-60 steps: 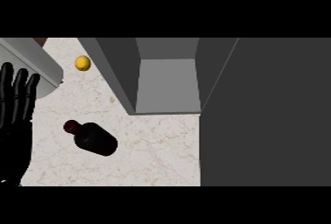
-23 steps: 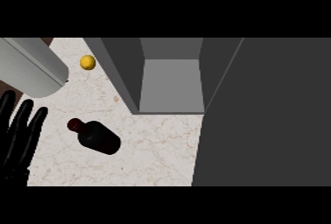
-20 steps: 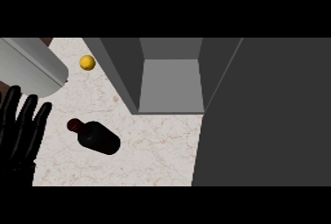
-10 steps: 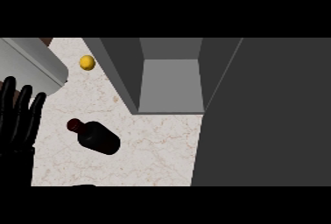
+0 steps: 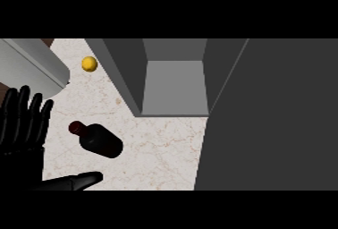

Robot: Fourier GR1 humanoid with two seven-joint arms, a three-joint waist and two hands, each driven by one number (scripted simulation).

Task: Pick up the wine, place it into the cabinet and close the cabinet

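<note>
The wine bottle (image 5: 99, 140) is dark, nearly black, and lies on its side on the pale marble counter (image 5: 158, 152), neck pointing up-left. My left hand (image 5: 23, 127) shows at the left edge, fingers straight and pointing up, open, just left of the bottle without touching it. Its thumb (image 5: 74, 181) reaches in along the lower edge, below the bottle. The grey cabinet (image 5: 175, 85) stands open at the upper middle with nothing inside. Its dark door (image 5: 271, 116) fills the right side. My right hand is not in view.
A small yellow fruit (image 5: 89, 64) lies on the counter at the upper left, beside the cabinet's left wall. A large grey body (image 5: 30, 62) fills the top left corner, right above my left hand.
My left hand has moved a little toward the bottle over the last second. Its thumb has come into view at the lower edge, below the bottle. The bottle has not moved.
</note>
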